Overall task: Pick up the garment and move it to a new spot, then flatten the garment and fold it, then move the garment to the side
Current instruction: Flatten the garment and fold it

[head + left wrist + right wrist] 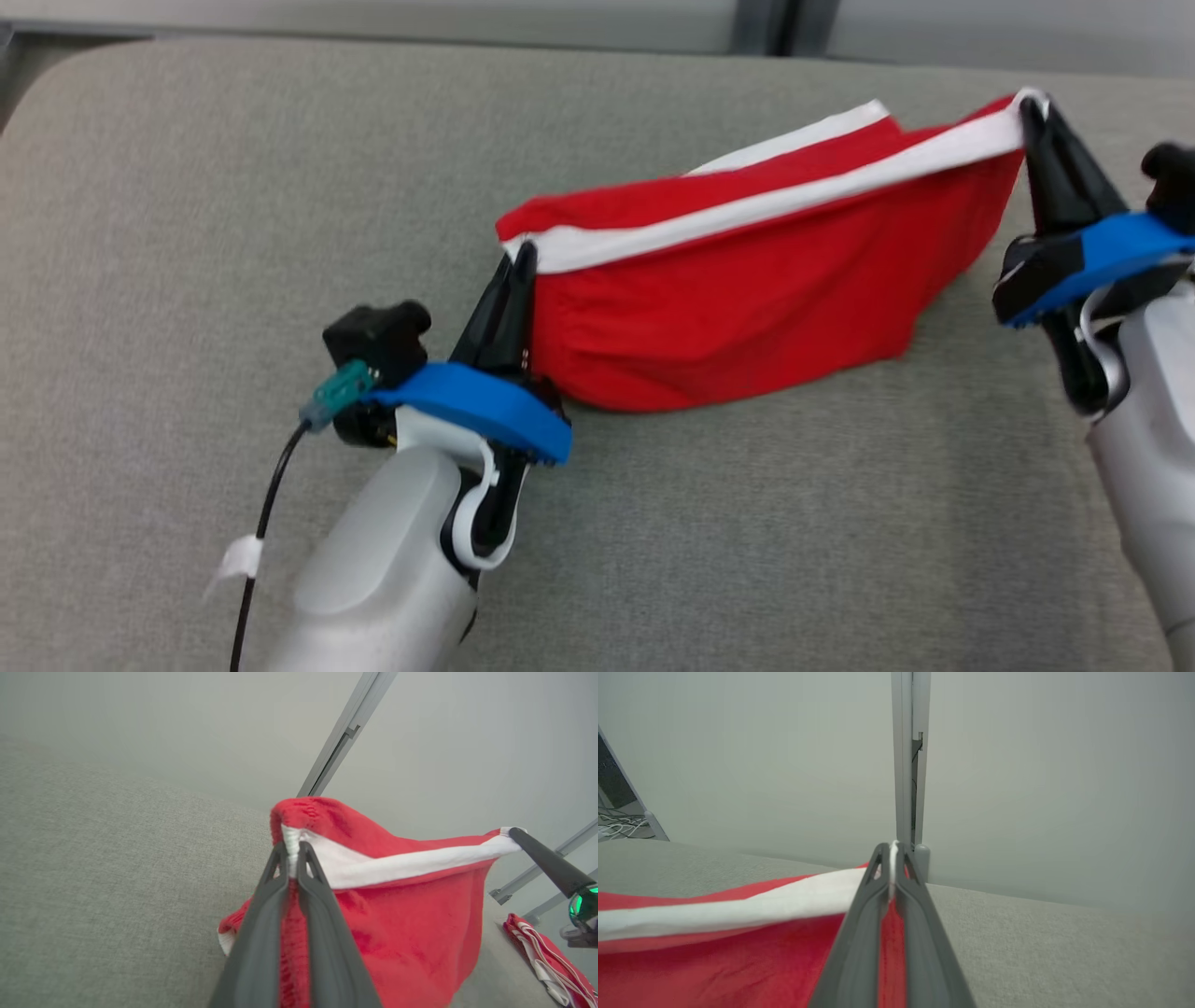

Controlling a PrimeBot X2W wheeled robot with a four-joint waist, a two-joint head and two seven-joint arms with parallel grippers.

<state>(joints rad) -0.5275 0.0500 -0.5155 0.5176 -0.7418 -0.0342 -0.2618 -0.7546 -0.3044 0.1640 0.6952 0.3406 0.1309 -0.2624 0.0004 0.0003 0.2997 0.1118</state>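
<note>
Left hand (pixel 521 254) and right hand (pixel 1030 107) each clamp one end of the red garment (pixel 747 308), held up mid-table (pixel 233 187) with its hem touching. Risk: the tip-only pinch may slip if it is stretched tauter.

Red garment (pixel 747 317) with a white band (pixel 747 210), strung between two pairs of dark fingers. Pinched at one band end by the closed left gripper (pixel 521 266), at the other by the closed right gripper (pixel 1030 110). Sagging below both sets of fingertips, lower edge touching the grey padded surface (pixel 187 233). Behind the left fingers, a blue collar (pixel 476 406) and a black cable (pixel 266 504).
</note>
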